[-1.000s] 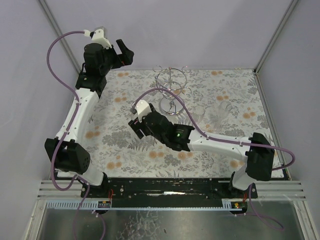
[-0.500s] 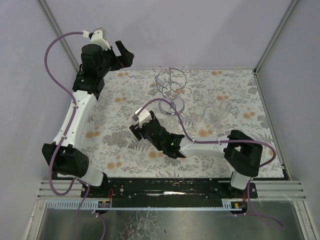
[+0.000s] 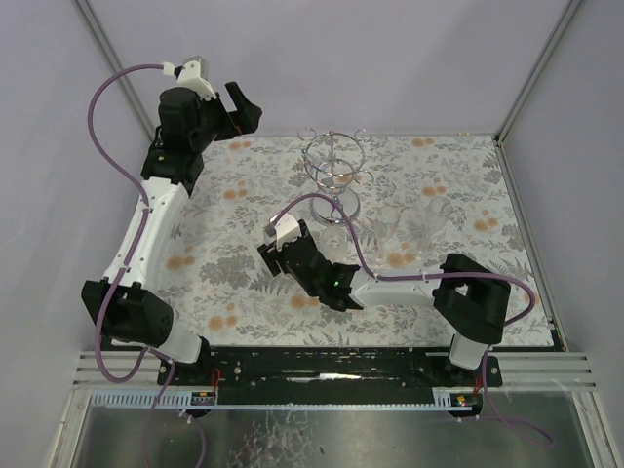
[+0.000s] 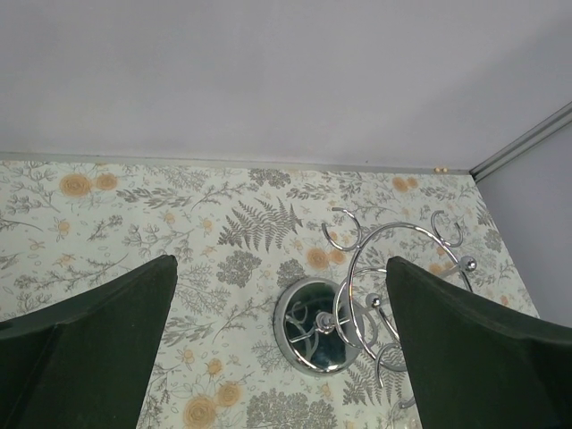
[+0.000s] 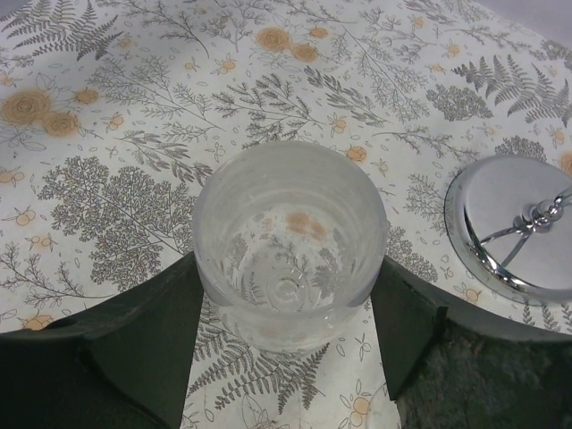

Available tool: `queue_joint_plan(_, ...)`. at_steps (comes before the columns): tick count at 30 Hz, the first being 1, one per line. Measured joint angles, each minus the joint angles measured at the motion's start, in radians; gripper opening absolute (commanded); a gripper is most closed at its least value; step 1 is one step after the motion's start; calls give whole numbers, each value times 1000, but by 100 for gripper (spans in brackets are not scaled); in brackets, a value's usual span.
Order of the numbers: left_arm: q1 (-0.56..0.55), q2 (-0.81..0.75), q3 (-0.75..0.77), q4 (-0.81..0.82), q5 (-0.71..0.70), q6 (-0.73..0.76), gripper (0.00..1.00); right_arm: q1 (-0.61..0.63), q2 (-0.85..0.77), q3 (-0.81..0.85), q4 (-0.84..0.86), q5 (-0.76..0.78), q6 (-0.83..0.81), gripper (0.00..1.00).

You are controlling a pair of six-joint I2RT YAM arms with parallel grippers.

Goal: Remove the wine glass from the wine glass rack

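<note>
The wine glass [image 5: 288,241] is gripped upright between the fingers of the right claw [image 5: 290,299], which are pressed against either side of its bowl. The wine glass rack [image 5: 514,223] stands apart, off to this claw's right, and no glass is seen on its rings. Over the last second the right arm has been folded back and the claw lowered towards the table. The glass is judged freed, with only setting down left. The left claw [image 4: 279,277] is held wide open and empty, with the rack below and ahead of it.
</note>
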Motion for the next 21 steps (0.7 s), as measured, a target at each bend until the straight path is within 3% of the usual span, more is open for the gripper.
queue_joint_plan(16,0,-17,-27,-6,3,-1,100,-14,0,-19,-23,25,101,56)
queue_joint_plan(21,0,-21,-33,-6,9,-1,100,-19,0,-19,-25,24,118,75)
